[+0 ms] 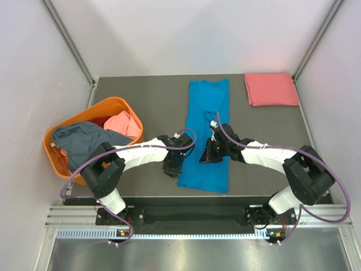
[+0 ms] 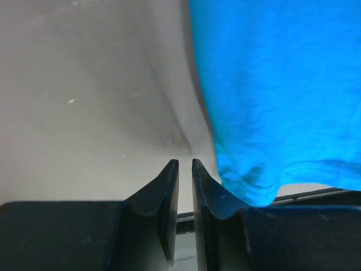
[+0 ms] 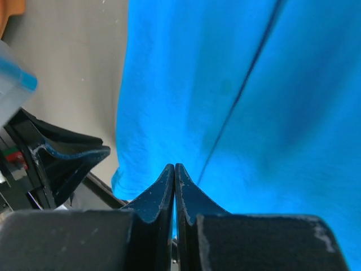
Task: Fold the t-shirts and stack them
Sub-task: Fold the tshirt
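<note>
A bright blue t-shirt (image 1: 207,107) lies as a long strip down the middle of the table, also filling the right half of the left wrist view (image 2: 282,84) and most of the right wrist view (image 3: 225,84). My left gripper (image 1: 171,165) sits at the strip's near left edge. Its jaws (image 2: 185,162) stand slightly apart with bare table between them, and the shirt's corner lies against the right finger's outer side. My right gripper (image 1: 210,153) is over the strip's near half, its jaws (image 3: 174,166) shut with the tips on the blue cloth. A folded salmon-pink t-shirt (image 1: 271,88) lies at the back right.
An orange basket (image 1: 110,103) stands at the left edge of the table, holding a grey-blue shirt (image 1: 84,138) and a salmon one (image 1: 124,123). White walls and metal rails enclose the table on three sides. The left gripper's fingers (image 3: 62,155) show at the left of the right wrist view.
</note>
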Tool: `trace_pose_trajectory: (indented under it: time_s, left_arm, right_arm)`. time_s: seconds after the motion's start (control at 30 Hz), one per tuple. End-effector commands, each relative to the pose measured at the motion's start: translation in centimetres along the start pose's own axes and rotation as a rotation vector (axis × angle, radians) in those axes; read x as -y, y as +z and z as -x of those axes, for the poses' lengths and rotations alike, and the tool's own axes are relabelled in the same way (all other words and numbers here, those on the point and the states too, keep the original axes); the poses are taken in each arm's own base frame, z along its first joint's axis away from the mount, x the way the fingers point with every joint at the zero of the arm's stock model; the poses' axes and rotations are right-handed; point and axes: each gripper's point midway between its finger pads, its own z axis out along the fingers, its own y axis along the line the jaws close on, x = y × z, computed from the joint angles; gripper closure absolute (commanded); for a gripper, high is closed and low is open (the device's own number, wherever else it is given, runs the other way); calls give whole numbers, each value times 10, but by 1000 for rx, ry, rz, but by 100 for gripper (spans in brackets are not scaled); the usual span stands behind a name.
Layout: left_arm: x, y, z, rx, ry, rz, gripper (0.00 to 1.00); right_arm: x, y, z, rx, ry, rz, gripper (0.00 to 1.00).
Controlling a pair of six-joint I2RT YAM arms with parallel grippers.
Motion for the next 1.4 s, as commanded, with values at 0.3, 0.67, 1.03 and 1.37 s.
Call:
trace_pose_trajectory:
  time_s: [0.3,0.67,1.03,1.37]
  left_arm:
    - [73,-47,32,86,2,-373,80]
    - [31,4,-19,-66,-71,-190,80]
    - [25,-17,-4,-23,-75,-127,78]
    - [9,-28,10,29,-61,-56,75]
  right_arm:
    - [-15,22,-20,-29,-8,92,100]
    - [10,36,-39,-68,7,15,100]
    - [11,33,-38,-58,4,1,100]
    - [-23,4,-23,-31,-20,83,95]
